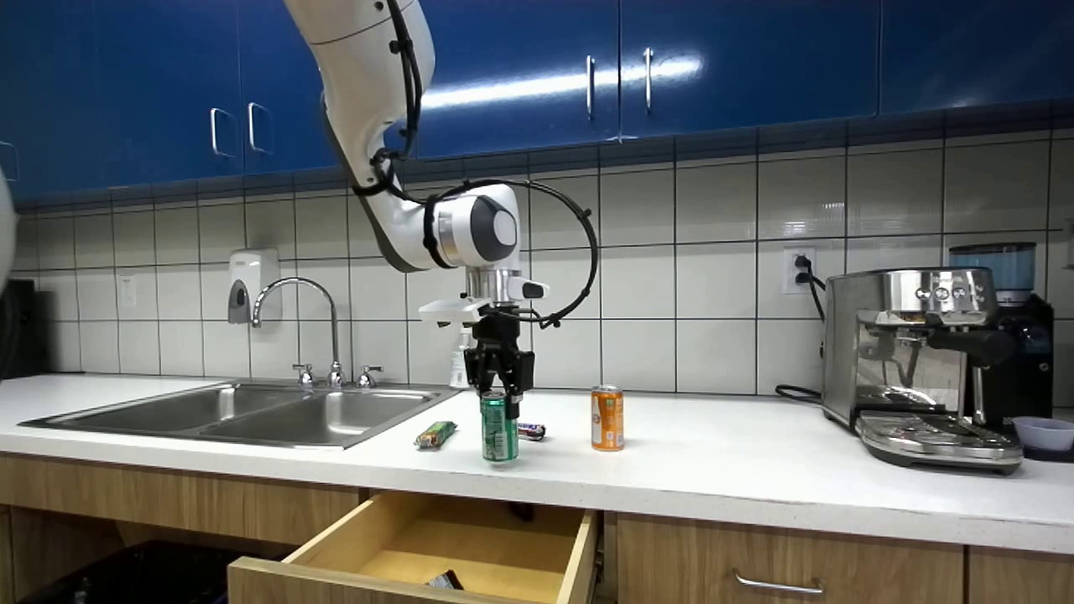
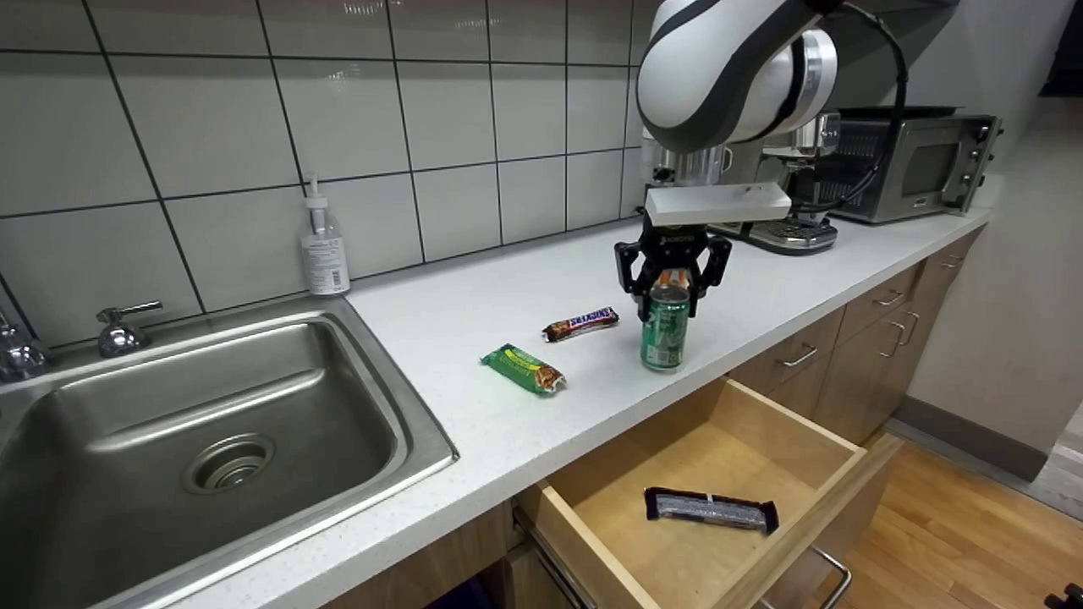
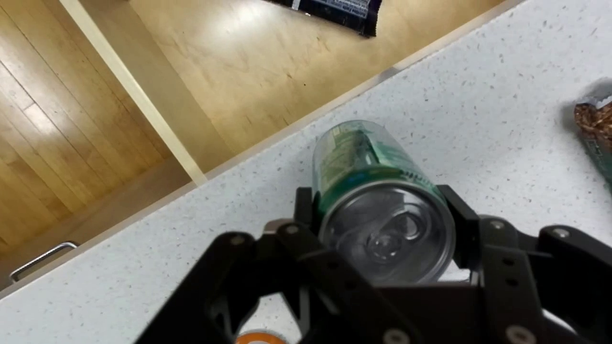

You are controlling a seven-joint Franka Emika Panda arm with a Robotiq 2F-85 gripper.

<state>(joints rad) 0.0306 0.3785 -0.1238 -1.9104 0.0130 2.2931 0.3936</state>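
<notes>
In an exterior view we see the white arm [image 1: 361,84] extend down in front of the blue cabinets [image 1: 520,50], bend, and run right to the wrist [image 1: 478,226]. Below that, the gripper [image 2: 669,306] points straight down, and a black cable [image 1: 596,252] loops out to the right.

We find the gripper closed around the upper part of the green can [image 2: 665,340]. In the wrist view the black fingers [image 3: 461,220] press on opposite sides, and we look onto the silver lid [image 3: 387,234] between them.

The green can is upright at the near edge of the white counter [image 1: 713,453], just beyond the open drawer [image 2: 744,465]; we cannot tell whether its base touches the surface.

In an exterior view we have the orange can [image 1: 607,418] standing apart on the right and the green-wrapped bar [image 1: 435,434] lying to the left. We also see the Snickers bar [image 2: 581,324], farther back than the green can. Inside the drawer lies a dark-wrapped bar [image 2: 711,510]. The metal sink [image 1: 310,415] is at the left in both exterior views.
</notes>
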